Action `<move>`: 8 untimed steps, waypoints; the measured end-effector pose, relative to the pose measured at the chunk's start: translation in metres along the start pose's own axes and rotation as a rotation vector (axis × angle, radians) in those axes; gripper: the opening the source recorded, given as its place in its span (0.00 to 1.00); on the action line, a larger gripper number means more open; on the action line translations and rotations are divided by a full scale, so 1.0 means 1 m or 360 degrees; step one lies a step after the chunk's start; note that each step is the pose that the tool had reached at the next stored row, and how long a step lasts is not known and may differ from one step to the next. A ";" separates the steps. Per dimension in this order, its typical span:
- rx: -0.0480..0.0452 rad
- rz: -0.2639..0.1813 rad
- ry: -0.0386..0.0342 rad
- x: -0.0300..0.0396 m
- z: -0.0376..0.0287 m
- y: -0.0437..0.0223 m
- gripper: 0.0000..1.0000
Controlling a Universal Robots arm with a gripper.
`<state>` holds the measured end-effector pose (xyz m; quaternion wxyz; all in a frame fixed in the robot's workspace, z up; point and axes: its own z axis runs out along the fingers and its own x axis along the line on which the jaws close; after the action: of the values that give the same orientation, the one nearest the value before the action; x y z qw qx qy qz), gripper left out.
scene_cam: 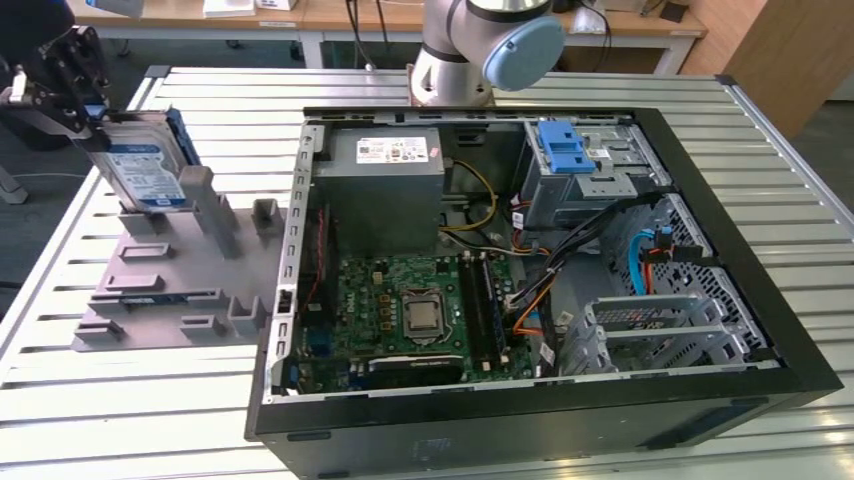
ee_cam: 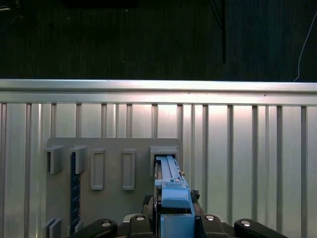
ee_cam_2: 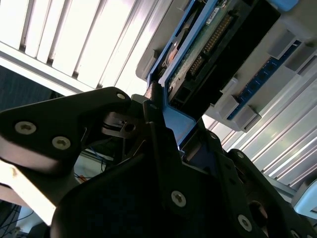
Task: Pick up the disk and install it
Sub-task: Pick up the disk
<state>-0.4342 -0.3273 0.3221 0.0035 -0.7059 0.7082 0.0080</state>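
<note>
The disk [scene_cam: 144, 172] stands on edge in the grey holder [scene_cam: 174, 290] at the exterior view's left, its blue-and-white label facing out and blue rails along its edges. My gripper [scene_cam: 86, 118] comes in from above at the disk's upper end and is shut on it. In the second wrist view the black fingers [ee_cam_2: 166, 148] clamp the blue rail of the disk [ee_cam_2: 213, 44], whose circuit-board side shows. In the first wrist view the disk's [ee_cam: 171, 191] blue edge runs from my gripper [ee_cam: 171, 220] to a slot of the holder [ee_cam: 109, 168]. It rests in the slot.
An open computer case [scene_cam: 747, 330] lies on the slatted metal table [scene_cam: 120, 410]. Inside are a grey power supply [scene_cam: 384, 190], a green motherboard [scene_cam: 414, 310] and a metal drive cage with a blue bracket [scene_cam: 567, 150]. The arm's base [scene_cam: 467, 50] stands behind the case.
</note>
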 end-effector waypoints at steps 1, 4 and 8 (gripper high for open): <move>0.0000 0.0000 0.0000 0.0000 -0.0006 0.0000 0.36; 0.0000 0.0000 0.0000 0.0000 -0.0023 0.0000 0.36; 0.0000 0.0000 0.0000 -0.0001 -0.0040 0.0000 0.36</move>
<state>-0.4342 -0.3273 0.3261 0.0035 -0.7059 0.7082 0.0080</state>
